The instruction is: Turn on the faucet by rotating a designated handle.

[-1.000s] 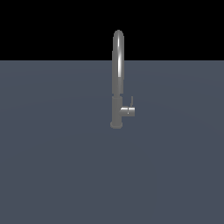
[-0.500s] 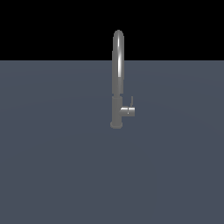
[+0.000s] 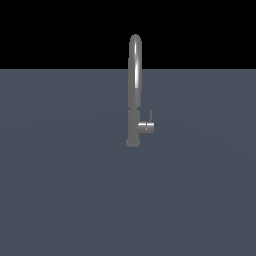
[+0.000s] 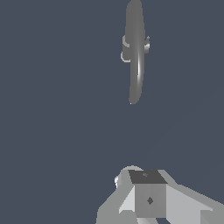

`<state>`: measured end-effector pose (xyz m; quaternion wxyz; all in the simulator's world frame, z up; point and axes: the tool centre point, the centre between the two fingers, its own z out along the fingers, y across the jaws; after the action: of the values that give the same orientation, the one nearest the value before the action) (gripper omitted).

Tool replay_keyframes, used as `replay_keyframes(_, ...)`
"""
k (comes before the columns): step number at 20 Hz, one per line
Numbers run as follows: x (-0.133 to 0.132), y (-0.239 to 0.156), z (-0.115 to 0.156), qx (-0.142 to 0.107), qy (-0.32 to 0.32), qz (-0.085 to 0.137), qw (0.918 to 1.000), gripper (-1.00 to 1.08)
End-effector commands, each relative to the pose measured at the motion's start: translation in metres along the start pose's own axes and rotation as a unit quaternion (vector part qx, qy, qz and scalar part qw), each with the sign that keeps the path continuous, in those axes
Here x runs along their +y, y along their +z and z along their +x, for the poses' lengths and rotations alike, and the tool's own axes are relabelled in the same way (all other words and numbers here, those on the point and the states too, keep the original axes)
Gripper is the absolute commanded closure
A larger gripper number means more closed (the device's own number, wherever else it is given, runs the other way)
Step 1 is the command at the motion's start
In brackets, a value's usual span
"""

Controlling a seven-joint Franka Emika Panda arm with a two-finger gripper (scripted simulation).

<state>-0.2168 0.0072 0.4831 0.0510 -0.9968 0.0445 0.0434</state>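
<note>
No movement is recorded since the earlier exterior pictures: the faucet (image 3: 134, 90) and its handle (image 3: 146, 127) stand exactly as they did. The faucet rises upright from a flat, matte slate-grey surface (image 3: 60, 190), a little above the centre of the exterior view. Its finish is brushed grey metal with a soft vertical sheen. The lower body is a thicker cylinder; above it a slimmer tube climbs into a high arch against the black background. The handle is a short cylinder stub projecting towards the exterior view's right from the lower body, tipped with a thin rod standing upward.

In the wrist view the faucet (image 4: 134, 52) appears from above as a narrow elongated form. The gripper (image 4: 148, 197), pale grey and blocky with angular faces, is well apart from it. Its fingertips are cropped out, so I cannot tell whether they are spread or closed.
</note>
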Motion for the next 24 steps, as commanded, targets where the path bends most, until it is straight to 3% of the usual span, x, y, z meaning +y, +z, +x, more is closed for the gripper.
replay_keyframes(1,0.000,0.001,0.014,-0.015,0.016,0.015,0.9997,1.08)
replay_keyframes(7,0.002,0.007,0.050,-0.053,0.057,0.054,0.9955,1.08)
replay_keyframes(13,0.006,0.015,0.086,-0.092,0.099,0.094,0.9863,1.08)
replay_keyframes(24,0.020,0.040,0.152,-0.166,0.177,0.171,0.9550,1.08)
